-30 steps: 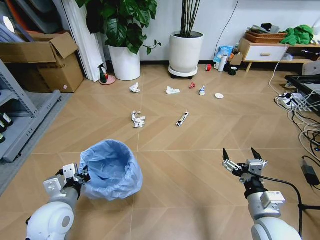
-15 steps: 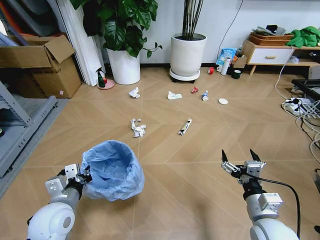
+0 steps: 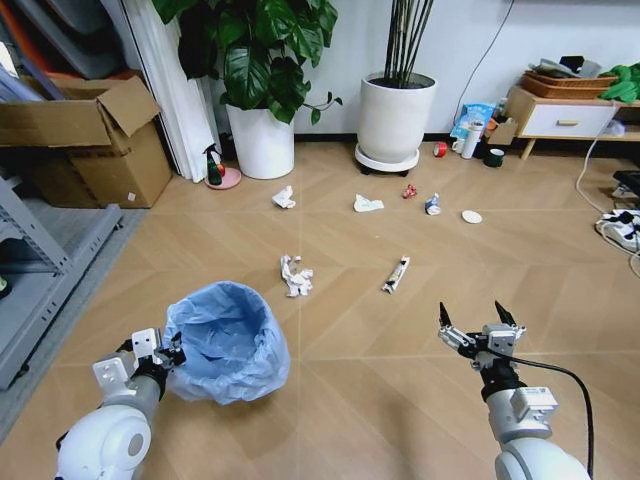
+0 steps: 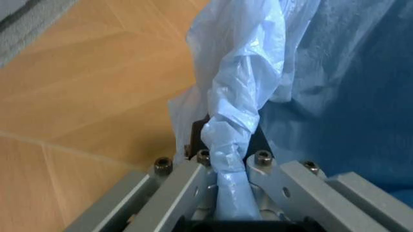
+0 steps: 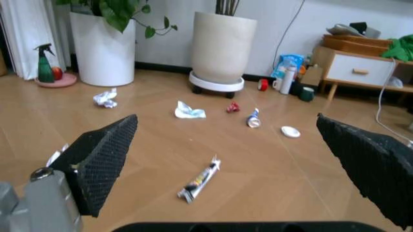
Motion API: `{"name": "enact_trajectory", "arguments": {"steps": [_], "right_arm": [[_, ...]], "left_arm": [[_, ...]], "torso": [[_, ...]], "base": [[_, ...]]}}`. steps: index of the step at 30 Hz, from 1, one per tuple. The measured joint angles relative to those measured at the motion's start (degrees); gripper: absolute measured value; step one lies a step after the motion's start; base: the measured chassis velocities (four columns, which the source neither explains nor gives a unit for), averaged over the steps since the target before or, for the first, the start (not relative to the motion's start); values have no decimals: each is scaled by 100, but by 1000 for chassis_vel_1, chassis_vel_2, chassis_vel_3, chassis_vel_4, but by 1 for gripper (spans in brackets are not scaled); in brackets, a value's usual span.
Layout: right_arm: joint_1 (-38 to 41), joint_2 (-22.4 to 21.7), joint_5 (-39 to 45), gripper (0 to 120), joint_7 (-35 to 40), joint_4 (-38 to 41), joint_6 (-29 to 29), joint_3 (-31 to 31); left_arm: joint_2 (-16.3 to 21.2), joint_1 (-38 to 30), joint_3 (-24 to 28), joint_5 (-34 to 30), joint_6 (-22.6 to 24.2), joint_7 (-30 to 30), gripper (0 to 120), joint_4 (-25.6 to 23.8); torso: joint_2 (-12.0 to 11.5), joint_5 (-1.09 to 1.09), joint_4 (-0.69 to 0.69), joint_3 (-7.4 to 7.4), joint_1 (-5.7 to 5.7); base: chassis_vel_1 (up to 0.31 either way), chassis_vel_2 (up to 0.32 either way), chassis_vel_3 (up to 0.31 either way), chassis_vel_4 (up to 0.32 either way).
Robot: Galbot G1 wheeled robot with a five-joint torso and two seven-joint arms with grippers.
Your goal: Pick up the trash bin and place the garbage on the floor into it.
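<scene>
**Bin gripped, litter ahead**

The left gripper pinches the bag rim of the trash bin, which sits just beside it. The right gripper hovers with fingers spread; ahead lie a twisted wrapper, then a paper wad and a white lid on the floor

Open floor before the garbage

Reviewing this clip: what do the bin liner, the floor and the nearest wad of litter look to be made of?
Bin liner: thin light-blue plastic film, crinkled and semi-translucent; the left claw is shut on a twisted fold of it. Floor: light brown boards in a chevron pattern with a satin sheen, wood or a wood-look laminate. Nearest wad: white, matte, sharply creased, probably paper. The right claw is open, empty.
</scene>
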Motion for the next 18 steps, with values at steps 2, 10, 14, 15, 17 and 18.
{"name": "enact_trajectory", "arguments": {"steps": [2,10,14,15,17,18], "right_arm": [[2,-1,2,100,0,-4,2,5],[10,22,3,100,1,-16,3,-8],[15,32,0,100,1,-29,3,-19],[17,33,0,100,1,-33,3,-22],[22,33,0,100,1,-41,3,-25],[22,33,0,100,1,-41,3,-25]], "left_arm": [[-10,-4,11,16,-10,12,0,5],[-19,-8,24,28,-25,36,0,14],[-27,-6,24,38,-28,43,0,24],[-34,-6,24,46,-30,44,0,29],[-43,-5,25,48,-32,48,0,34],[-43,-5,25,48,-32,48,0,34]], "torso": [[0,2,1,-1,0],[0,3,1,0,0],[0,3,1,0,0],[0,3,1,0,0],[0,2,1,0,0],[0,2,1,0,0]], "base": [[-72,267,83,-265],[-73,282,79,-289],[-80,304,81,-291],[-80,305,80,-276],[-86,278,80,-276],[-92,278,80,-276]]}}
